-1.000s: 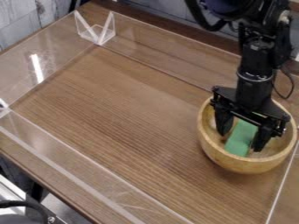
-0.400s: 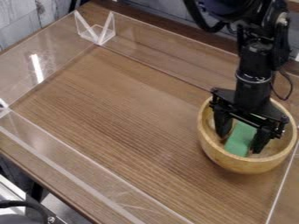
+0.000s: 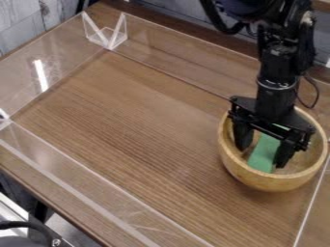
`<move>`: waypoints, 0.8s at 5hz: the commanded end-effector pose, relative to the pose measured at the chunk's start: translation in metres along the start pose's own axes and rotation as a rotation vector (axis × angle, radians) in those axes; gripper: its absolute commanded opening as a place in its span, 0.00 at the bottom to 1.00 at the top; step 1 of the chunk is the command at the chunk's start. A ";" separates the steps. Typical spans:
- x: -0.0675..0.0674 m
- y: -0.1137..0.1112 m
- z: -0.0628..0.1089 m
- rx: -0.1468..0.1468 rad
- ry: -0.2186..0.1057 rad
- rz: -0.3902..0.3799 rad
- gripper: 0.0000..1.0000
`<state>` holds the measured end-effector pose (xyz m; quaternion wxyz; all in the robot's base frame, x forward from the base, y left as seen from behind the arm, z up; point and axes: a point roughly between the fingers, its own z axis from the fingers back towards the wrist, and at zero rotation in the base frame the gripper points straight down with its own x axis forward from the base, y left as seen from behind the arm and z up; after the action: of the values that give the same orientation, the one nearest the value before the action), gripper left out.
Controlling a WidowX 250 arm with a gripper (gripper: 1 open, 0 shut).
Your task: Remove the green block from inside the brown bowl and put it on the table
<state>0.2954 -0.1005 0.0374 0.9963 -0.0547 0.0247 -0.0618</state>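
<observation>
Green block (image 3: 265, 150), lying inside the brown bowl (image 3: 236, 163) on the wooden worktop (image 3: 123, 125), sits beneath the black pincer (image 3: 265, 141), its 2 fingers spread; closing off-centre could pinch only an edge, letting the block slip or dragging the bowl.

Likely a robotics lab: a black robot arm (image 3: 273, 72) over a clear-walled wooden table (image 3: 129, 125).
</observation>
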 end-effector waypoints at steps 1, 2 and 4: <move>0.005 0.001 0.007 -0.008 -0.036 0.009 0.00; 0.001 0.004 0.013 -0.011 -0.032 0.012 0.00; -0.004 0.009 0.023 -0.017 -0.021 0.021 0.00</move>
<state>0.2850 -0.0905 0.0346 0.9954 -0.0551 0.0558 -0.0546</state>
